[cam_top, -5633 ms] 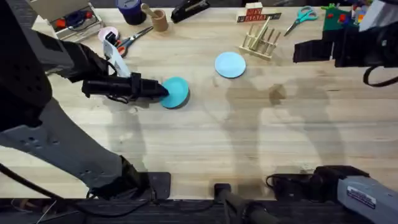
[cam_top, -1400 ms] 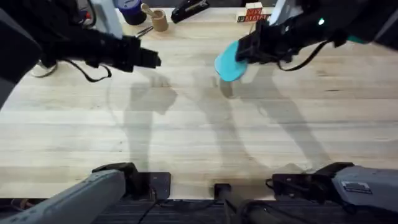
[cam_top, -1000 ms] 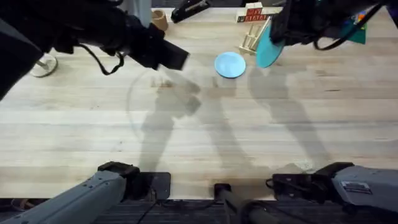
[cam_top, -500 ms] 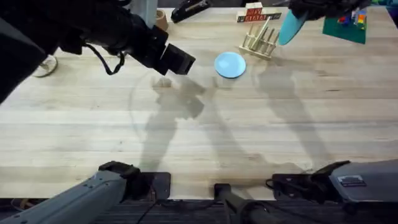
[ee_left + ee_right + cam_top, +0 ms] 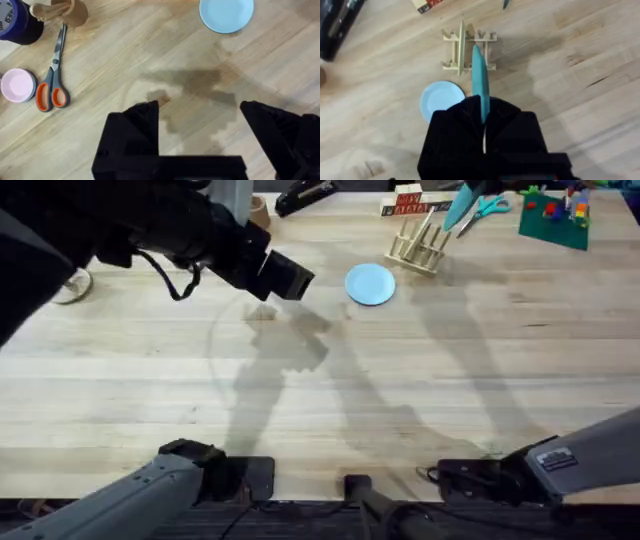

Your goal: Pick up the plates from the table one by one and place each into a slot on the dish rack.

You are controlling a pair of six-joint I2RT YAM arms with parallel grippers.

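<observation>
The turquoise plate [image 5: 480, 80] stands on edge, clamped in my right gripper [image 5: 483, 114], which is shut on its rim and holds it in the air above the dish rack [image 5: 468, 50]. In the overhead view this plate [image 5: 461, 207] hangs just behind and to the right of the rack [image 5: 418, 248]. The paler light blue plate [image 5: 371, 284] lies flat on the table [image 5: 400, 400] to the left of the rack. My left gripper [image 5: 288, 278] hovers left of that plate, open and empty [image 5: 200, 130], and the light blue plate [image 5: 226, 13] shows beyond it.
Orange-handled scissors [image 5: 52, 75], a small pink dish [image 5: 17, 85], a wooden cup [image 5: 65, 10] and a dark blue container [image 5: 15, 22] sit at the back left. Red-lettered blocks [image 5: 408, 200], teal scissors [image 5: 488, 204] and a green toy board [image 5: 555, 215] are behind the rack.
My right gripper has taken the turquoise plate from my left gripper and carried it back and right to above the rack. The left arm has barely moved in the last half second.
</observation>
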